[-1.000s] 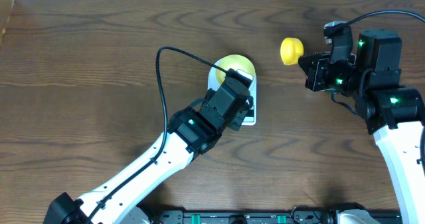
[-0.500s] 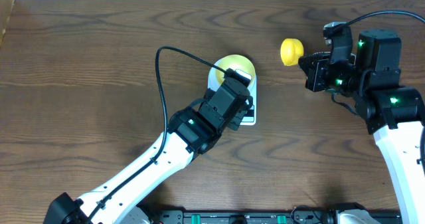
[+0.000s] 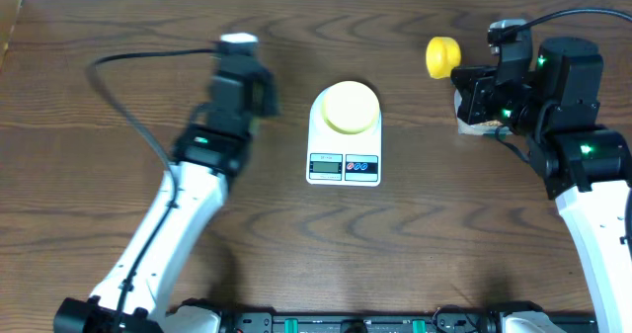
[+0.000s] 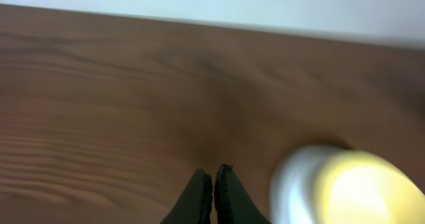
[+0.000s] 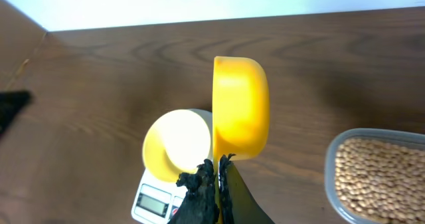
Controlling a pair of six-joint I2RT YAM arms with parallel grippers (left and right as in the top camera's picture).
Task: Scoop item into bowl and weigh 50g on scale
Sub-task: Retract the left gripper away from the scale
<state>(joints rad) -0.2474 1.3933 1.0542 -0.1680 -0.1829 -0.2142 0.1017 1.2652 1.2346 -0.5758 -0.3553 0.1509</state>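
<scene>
While the left gripper [image 4: 214, 183] hangs over bare wood with its two dark fingers pressed together and nothing between them, the white digital kitchen scale [image 3: 344, 163] sits at the middle of the tabletop [image 3: 59, 155], with its display and two round buttons toward the robot. The pale yellow bowl [image 3: 346, 108] rests upright on its platform and is about as wide as the platform. The left wrist view is heavily blurred and catches the bowl at its lower right edge, near the fingertips but apart from them. From overhead, the left arm reaches up the left side of the tabletop, its gripper well to the left of the scale.

The right gripper [image 5: 217, 165] is clamped on the bright yellow measuring scoop [image 5: 240, 108], pinching it at its lower end so that the cup stands on edge above the fingers, off the tabletop. From overhead the scoop shows to the upper right of the scale, just beyond the right arm's wrist. Whether anything lies in the cup cannot be told. The tan beans [image 5: 375, 174] fill a clear plastic container [image 5: 330, 171] at the right of the right wrist view, near the scale but apart from it; overhead, the right arm covers most of this container
</scene>
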